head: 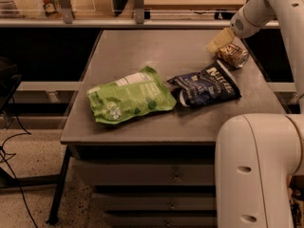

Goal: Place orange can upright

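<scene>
Table (142, 56) edge: pincer (220, 41) beside orange can (232, 55)

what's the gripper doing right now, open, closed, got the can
Gripper: at the table's far right, beside the orange can, which lies on its side; open or shut cannot be told.

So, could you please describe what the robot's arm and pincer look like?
The arm is smooth, rounded white casing with a grey cap at the wrist; no cables show. The pincer, beside the orange can at the far right of the table, is pale cream-yellow.
</scene>
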